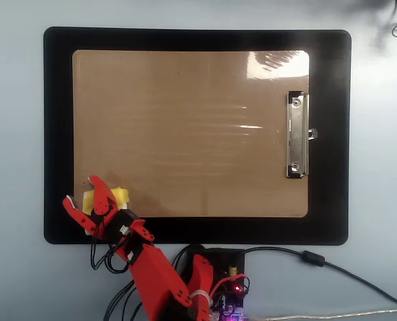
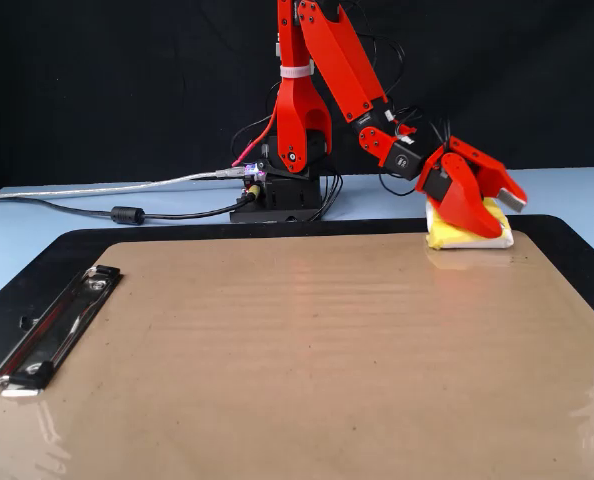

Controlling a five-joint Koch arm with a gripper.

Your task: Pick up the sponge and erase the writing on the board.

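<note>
Careful: your red gripper (image 1: pixel 80 199) stands spread open over the yellow foam sponge (image 2: pixel 464 234) at the tan clipboard board's (image 1: pixel 185 134) corner; lifting could snag it.

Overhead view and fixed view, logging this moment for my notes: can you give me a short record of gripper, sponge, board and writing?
gripper: jaws open, over the sponge
sponge: yellow, at the board's lower-left corner in the overhead view, partly on the black mat, not gripped
board: brown, lying flat on the mat
clip: silver, at the board's right end in the overhead view
writing: none visible
</note>
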